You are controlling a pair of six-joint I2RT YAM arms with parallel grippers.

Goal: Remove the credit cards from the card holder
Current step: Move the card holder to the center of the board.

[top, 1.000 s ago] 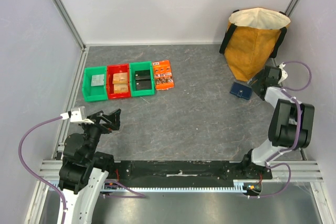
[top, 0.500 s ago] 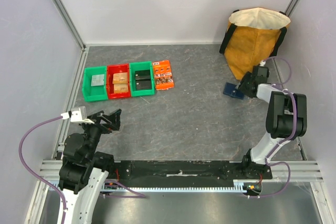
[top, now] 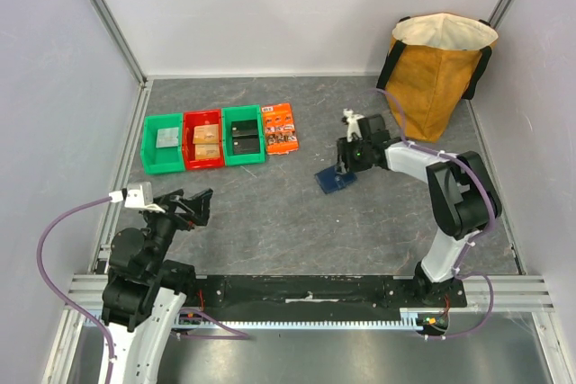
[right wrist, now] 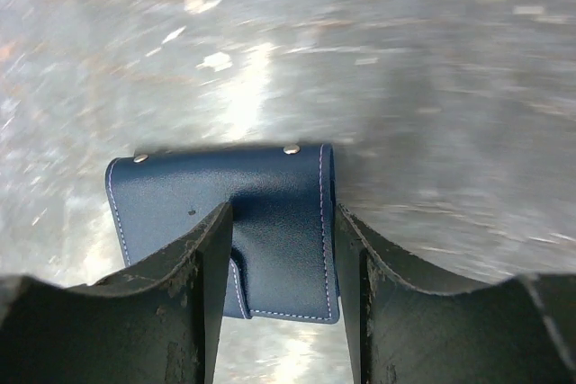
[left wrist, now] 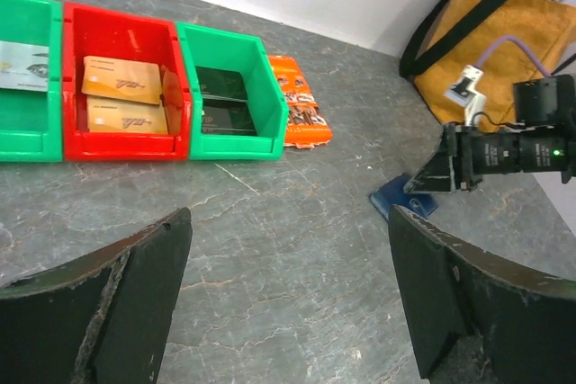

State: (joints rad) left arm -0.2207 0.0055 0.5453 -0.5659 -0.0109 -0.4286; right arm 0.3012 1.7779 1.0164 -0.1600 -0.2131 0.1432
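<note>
The card holder [top: 333, 181], a small navy wallet folded shut, is near the middle of the table, right of centre. My right gripper [top: 347, 165] is part open on top of it, not gripping it. In the right wrist view one of the fingers [right wrist: 193, 267] lies over the card holder [right wrist: 270, 204] beside the tab, and the other presses on its stitched right edge. I cannot tell whether it touches the table. No credit cards show at the holder. My left gripper [top: 193, 203] stands open and empty at the near left, and its view shows the card holder [left wrist: 402, 197] far off to the right.
At the back left is a row of bins: a green bin [top: 162, 143], a red bin [top: 203, 139] with tan cards and a second green bin [top: 243, 135] with dark cards. An orange packet [top: 280, 129] lies beside them. A tan bag [top: 436, 69] stands at the back right.
My right gripper has slid the card holder left, without gripping it, from beside the bag toward the table's middle. The left arm has stayed put.
</note>
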